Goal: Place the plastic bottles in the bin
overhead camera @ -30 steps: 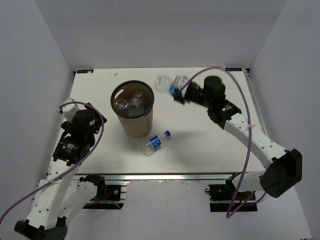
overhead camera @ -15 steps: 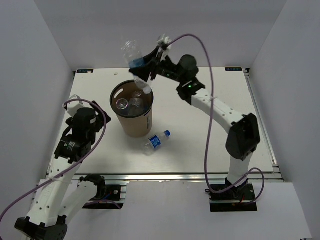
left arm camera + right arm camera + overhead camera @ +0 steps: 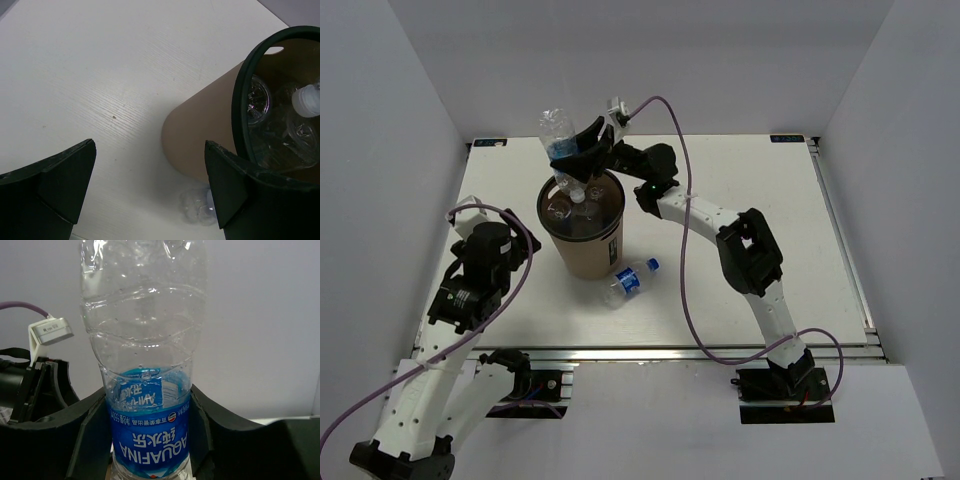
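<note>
The brown bin (image 3: 586, 245) stands left of the table's middle with several clear plastic bottles inside (image 3: 570, 205); they also show in the left wrist view (image 3: 280, 135). My right gripper (image 3: 572, 160) is shut on a plastic bottle (image 3: 558, 135) by its blue label (image 3: 150, 432) and holds it neck down over the bin's mouth. Another bottle (image 3: 631, 282) lies on the table just right of the bin's foot. My left gripper (image 3: 470, 215) is open and empty, left of the bin (image 3: 200, 135).
White walls close in the table (image 3: 740, 290) at the back and on both sides. The right arm (image 3: 720, 225) reaches across the back half of the table towards the bin. A purple cable loops above it.
My right gripper has carried the bottle leftwards from behind the bin's right side, turned it neck down, and brought it over the bin's mouth. The left arm has barely moved.
</note>
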### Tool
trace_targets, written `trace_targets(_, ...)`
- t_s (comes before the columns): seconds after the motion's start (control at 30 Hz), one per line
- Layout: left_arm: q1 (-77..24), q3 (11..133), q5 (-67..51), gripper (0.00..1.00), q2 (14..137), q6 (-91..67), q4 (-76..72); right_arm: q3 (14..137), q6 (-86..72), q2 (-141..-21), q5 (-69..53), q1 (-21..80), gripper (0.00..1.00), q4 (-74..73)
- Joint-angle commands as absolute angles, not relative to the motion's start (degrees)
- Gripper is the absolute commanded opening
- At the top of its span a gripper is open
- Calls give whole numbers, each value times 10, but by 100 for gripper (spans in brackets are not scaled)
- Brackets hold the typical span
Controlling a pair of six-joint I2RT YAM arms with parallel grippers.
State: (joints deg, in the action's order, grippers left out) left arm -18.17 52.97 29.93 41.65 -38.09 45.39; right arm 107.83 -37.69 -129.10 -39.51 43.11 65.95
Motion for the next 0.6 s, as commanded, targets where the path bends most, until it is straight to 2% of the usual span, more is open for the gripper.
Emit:
trace_targets(0.0,-182,535,311,98,400,-374,467,1082,-363,-1269,-372,437,10,763)
trace_targets(0.17,-182,536,311,98,397,-374,469,1072,-236,-1268,-333,441,14,732)
trace_targets(0.3,-183,532,311,98,400,-374,469,1107,-207,-1291,-341,440,16,687)
trace_targets(0.43,-182,528,316,98,401,-374,468,1038,-174,-1292,-352,441,21,727)
trace_targets(0.57,-182,530,316,98,403,-370,468,1030,-149,-1314,-358,441,26,729)
